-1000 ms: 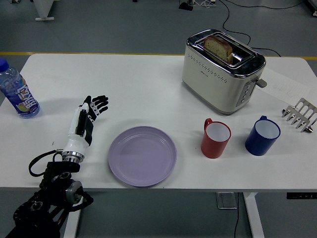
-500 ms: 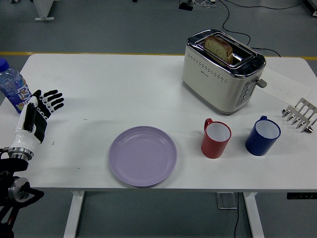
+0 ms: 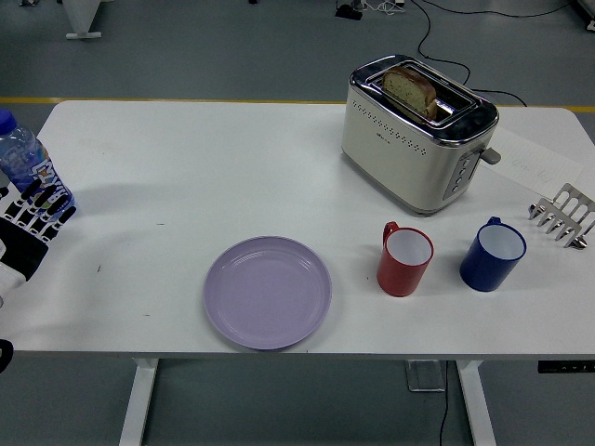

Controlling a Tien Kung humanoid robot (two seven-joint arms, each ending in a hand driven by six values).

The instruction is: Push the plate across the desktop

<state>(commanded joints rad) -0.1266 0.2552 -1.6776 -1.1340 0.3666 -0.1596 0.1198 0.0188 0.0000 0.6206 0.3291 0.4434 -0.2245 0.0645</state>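
Right now my left hand (image 3: 28, 228) sits at the table's left edge, fingers spread, holding nothing; the plate (image 3: 268, 292) lies well right of it

Matt lilac plate (image 3: 268, 292), glossy cream-and-chrome toaster (image 3: 416, 133), smooth white table (image 3: 232, 167)

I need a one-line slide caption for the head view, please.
Left hand open at the table's left edge beside the bottle; purple plate sits untouched near the front edge.
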